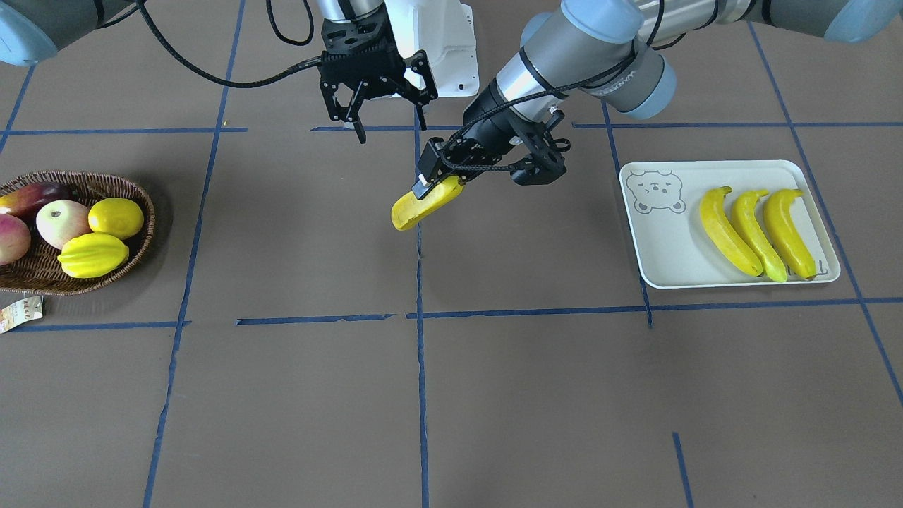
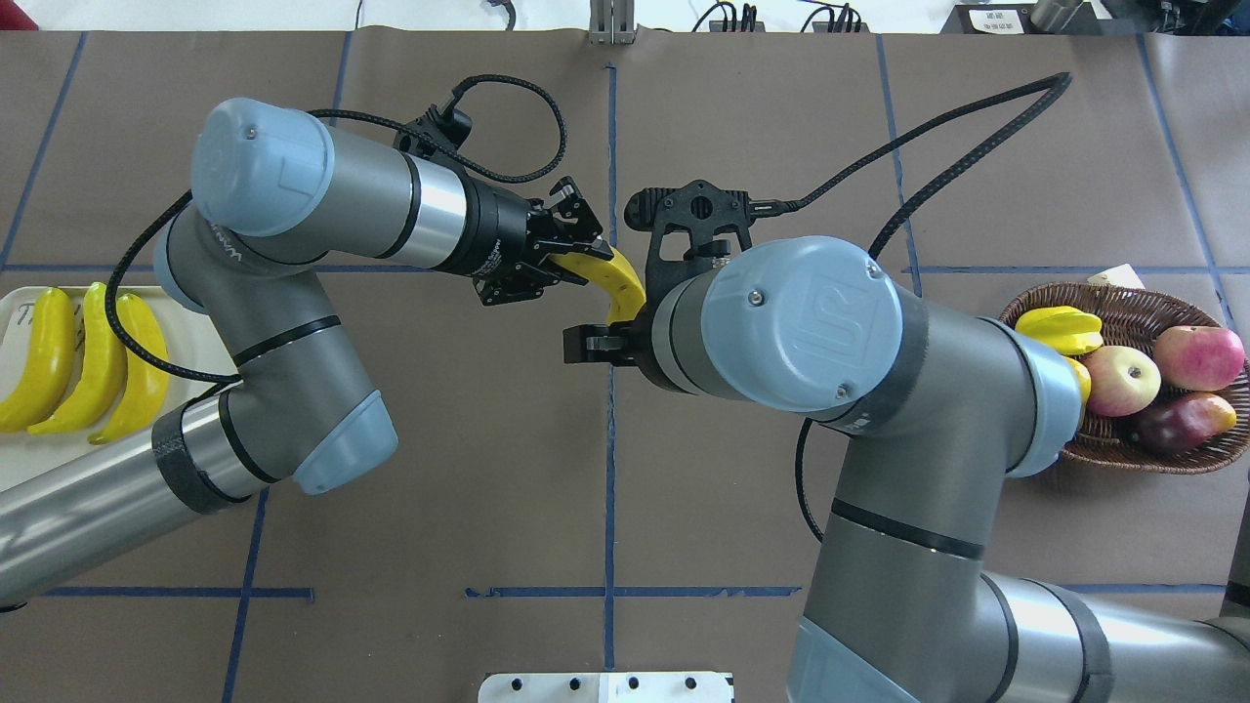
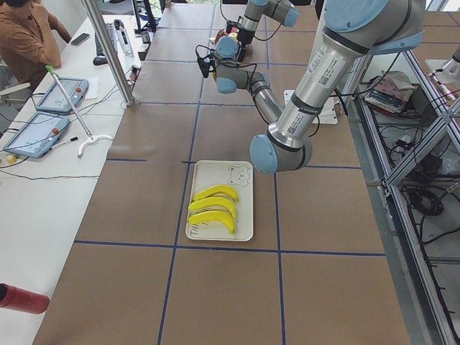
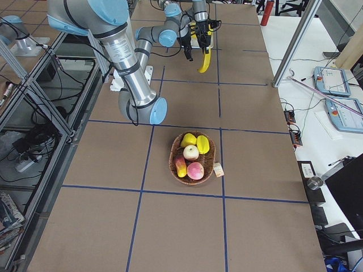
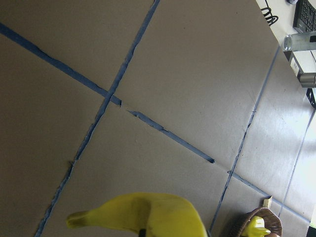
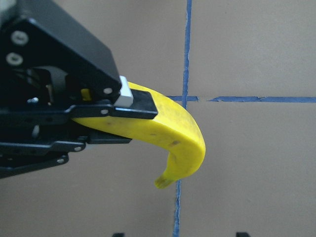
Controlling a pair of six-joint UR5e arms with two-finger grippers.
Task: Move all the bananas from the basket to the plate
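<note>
Banana (image 1: 420,205), the last of four: hung in the air over the middle of the counter (image 1: 494,395), clamped near one end by the left pincer (image 1: 439,185). Slanted with its long axis down and away from that pincer, free end toward the basket side, so pointing away from the plate (image 1: 659,247). Plate well apart, out on the left arm's own side; judged the left arm the nearer one, and already the carrier. Right pincer (image 1: 392,132) just beside, jaws spread wide, gripped nothing, touched no fruit.

On the plate: three bananas (image 1: 755,233) side by side, lying along its short way, on the half far from the bear drawing (image 1: 656,192); bare room next to the drawing. In the basket (image 1: 144,212): lemon (image 1: 116,217), starfruit (image 1: 93,255) and round fruit (image 1: 62,222), no banana seen. Probably called for a turn of the wrist, to lay the fruit parallel to the other three.
</note>
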